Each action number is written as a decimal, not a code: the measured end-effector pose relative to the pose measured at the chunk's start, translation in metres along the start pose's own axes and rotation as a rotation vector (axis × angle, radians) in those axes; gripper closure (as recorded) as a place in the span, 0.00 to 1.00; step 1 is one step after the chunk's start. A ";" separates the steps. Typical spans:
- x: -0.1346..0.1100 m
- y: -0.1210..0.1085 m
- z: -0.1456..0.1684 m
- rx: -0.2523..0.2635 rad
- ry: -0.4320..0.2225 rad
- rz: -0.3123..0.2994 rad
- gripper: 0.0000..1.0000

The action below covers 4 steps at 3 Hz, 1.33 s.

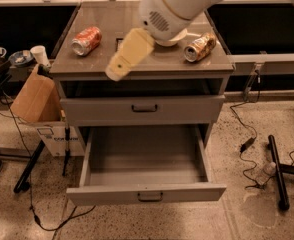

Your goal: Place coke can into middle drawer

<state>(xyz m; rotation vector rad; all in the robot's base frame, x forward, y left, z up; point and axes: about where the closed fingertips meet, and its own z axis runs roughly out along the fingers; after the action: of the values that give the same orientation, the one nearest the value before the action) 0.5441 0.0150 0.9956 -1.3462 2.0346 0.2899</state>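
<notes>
The coke can point(87, 40), red-orange with white lettering, lies on its side at the left of the grey cabinet top point(102, 66). My gripper point(117, 70) hangs above the top's front edge, right of the coke can and apart from it, on the big white arm. It holds nothing that I can see. The middle drawer point(146, 194), the lower one, is pulled wide open and its grey tray holds nothing. The upper drawer front point(143, 109) is shut.
A gold-brown can point(199, 46) lies at the right of the top beside a white bowl point(174, 39), partly hidden by the arm. A brown paper bag point(34, 98), a white cup point(38, 54) and bowls stand left. Cables and black stand legs point(277, 171) lie on the floor right.
</notes>
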 end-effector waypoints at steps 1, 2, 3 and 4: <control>-0.041 -0.035 0.045 0.074 -0.069 0.100 0.00; -0.097 -0.061 0.095 0.177 -0.074 0.167 0.00; -0.097 -0.061 0.096 0.177 -0.074 0.167 0.00; -0.110 -0.064 0.121 0.204 -0.083 0.178 0.00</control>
<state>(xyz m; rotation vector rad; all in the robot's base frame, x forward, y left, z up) 0.6766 0.1301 0.9863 -1.0168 2.0562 0.2061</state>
